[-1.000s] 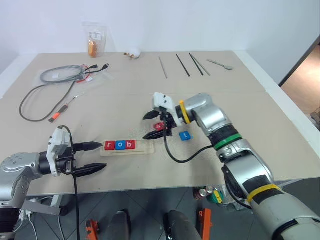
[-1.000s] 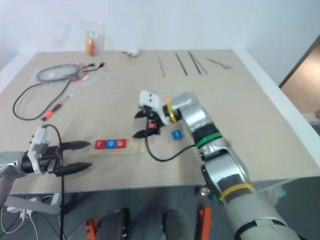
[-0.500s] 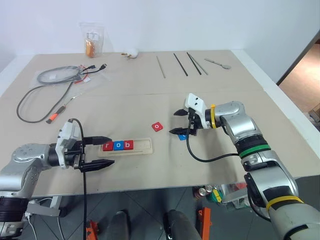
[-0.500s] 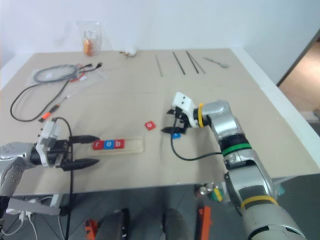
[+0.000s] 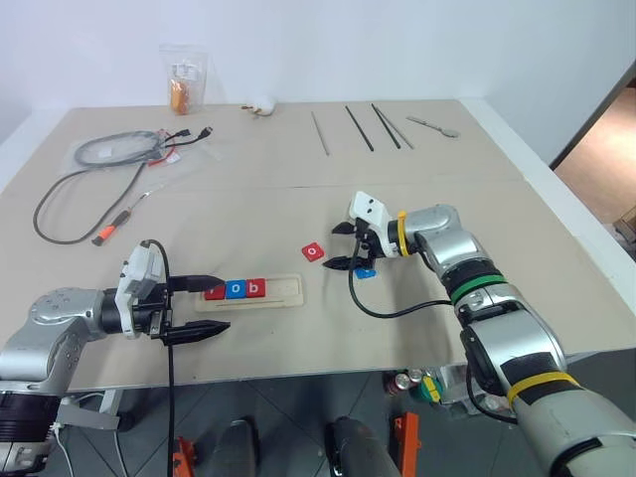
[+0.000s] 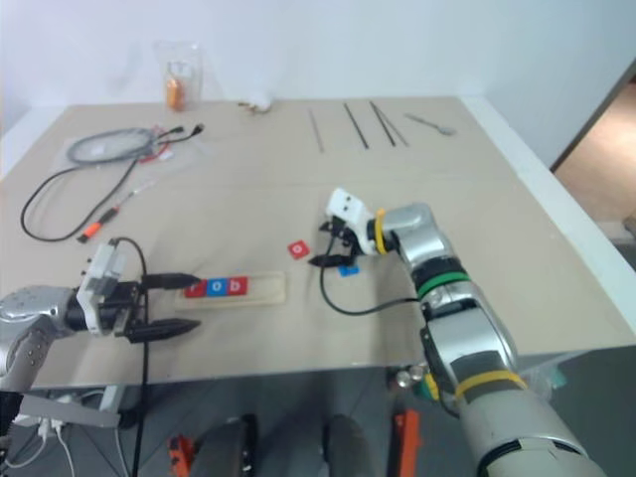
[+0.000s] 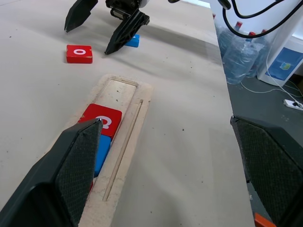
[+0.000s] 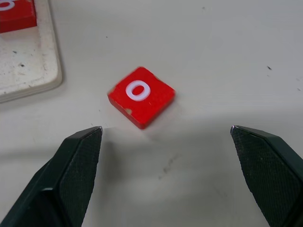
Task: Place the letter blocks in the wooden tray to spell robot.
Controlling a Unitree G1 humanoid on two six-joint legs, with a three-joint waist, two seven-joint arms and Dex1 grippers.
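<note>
right hand [image 5: 341, 245] moved right | open | faces red o block [image 8: 141, 96]

A black cable [image 5: 60, 204] loops at the table's [image 5: 556, 248] far left, beside a bagged cable [image 5: 124, 147]; a plastic packet [image 5: 185, 81], thin rods [image 5: 348, 129] and a spoon [image 5: 437, 126] lie along the far edge

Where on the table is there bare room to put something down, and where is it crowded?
Free: the right side of the table, and the middle strip between the rods and the red o block. Crowded: the cables at far left, and around the wooden tray, between both grippers.
</note>
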